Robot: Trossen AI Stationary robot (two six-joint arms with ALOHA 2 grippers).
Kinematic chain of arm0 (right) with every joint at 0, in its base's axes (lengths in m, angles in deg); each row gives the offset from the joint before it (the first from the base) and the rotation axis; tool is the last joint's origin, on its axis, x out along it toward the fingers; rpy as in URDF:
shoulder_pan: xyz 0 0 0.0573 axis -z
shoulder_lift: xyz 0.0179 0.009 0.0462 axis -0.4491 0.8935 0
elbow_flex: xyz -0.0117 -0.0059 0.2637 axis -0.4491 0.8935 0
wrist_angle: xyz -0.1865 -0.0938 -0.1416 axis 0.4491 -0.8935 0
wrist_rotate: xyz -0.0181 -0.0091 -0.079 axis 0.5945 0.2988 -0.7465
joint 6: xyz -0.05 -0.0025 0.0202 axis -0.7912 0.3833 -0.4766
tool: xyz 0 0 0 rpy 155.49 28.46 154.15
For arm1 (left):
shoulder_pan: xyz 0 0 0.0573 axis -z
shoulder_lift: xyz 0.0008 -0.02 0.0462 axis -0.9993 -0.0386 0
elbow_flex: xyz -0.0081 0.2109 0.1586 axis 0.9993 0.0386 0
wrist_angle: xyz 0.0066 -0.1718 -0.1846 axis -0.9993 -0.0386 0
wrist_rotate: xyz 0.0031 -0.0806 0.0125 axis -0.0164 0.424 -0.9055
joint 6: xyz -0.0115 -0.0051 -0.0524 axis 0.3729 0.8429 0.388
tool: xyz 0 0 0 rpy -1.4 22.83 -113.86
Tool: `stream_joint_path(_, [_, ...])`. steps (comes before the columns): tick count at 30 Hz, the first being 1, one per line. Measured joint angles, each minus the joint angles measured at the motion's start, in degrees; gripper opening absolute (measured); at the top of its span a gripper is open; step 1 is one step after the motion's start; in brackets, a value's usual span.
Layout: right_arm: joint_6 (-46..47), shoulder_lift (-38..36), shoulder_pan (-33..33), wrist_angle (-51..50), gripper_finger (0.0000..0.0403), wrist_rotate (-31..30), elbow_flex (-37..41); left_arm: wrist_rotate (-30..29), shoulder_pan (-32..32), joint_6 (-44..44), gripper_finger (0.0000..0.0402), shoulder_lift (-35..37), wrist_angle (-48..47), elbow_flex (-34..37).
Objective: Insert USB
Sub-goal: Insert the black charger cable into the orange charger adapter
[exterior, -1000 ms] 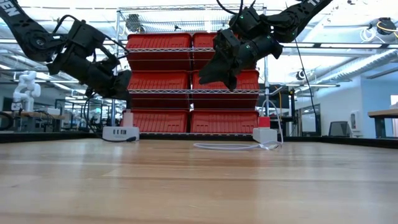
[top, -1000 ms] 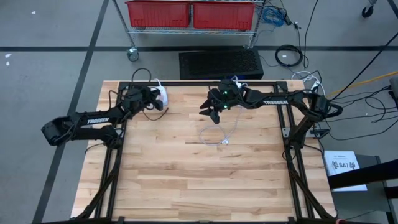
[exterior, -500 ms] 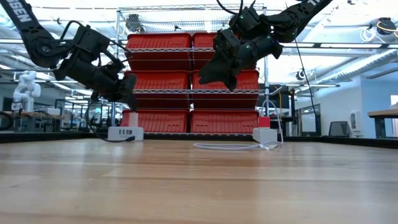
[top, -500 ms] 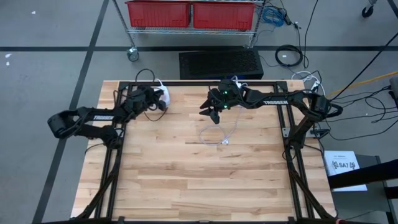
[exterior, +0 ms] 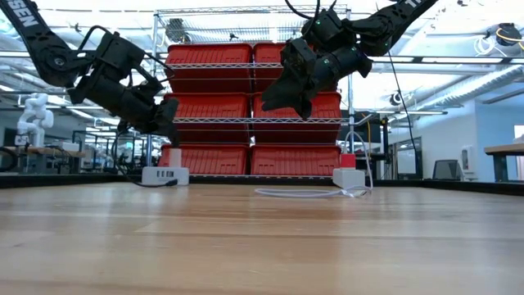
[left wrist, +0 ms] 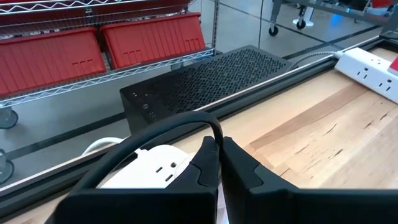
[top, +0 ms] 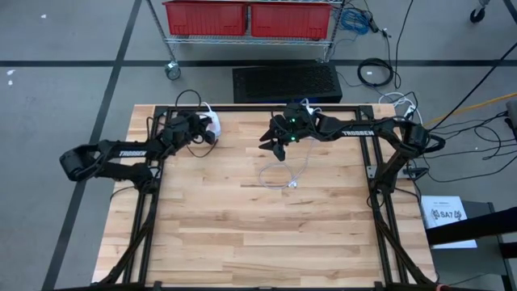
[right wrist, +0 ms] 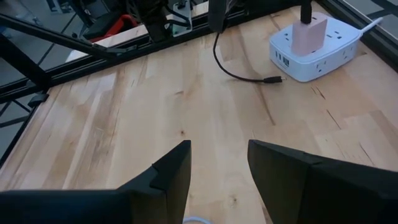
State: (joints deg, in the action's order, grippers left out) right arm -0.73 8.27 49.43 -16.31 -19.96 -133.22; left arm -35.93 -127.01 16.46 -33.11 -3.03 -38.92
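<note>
A white power hub [right wrist: 314, 43] with a pink adapter plugged in its top rests flat on the table at the far left [top: 208, 121]. A black USB cable [right wrist: 227, 65] runs down from my left gripper [left wrist: 219, 146], which is shut on it just above the hub. The cable's plug [right wrist: 273, 79] lies on the wood beside the hub's ports. My right gripper [top: 277, 149] hangs open above the table's far middle, over a loose white cable [top: 287, 174], with nothing between its fingers. My left gripper pinches the black cable between its two fingertips [left wrist: 211, 158], where the cable arches over them [left wrist: 214, 127]. The fingers slant down toward the far edge and lie across the cable. Below the hold the cable hangs slack, its plug end on the table.
A second white power strip [left wrist: 373, 65] lies along the far edge toward the right. A black perforated box [top: 287, 81] and a wire rack of red bins [top: 250, 18] stand beyond the table. Bare wood fills the near half [top: 266, 234].
My left gripper, still shut on the black cable, has edged down toward the white hub. The hub has shifted a little toward the table's right, and cable now shows on the table beside it.
</note>
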Motion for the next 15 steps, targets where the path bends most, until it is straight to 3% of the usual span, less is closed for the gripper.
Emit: stream_joint_path(15, [-0.17, 0.00, 0.02, -0.02, 0.0150, 1.39, 0.00, 1.65, -0.02, -0.10, 0.0004, -0.04, -0.10, 0.11])
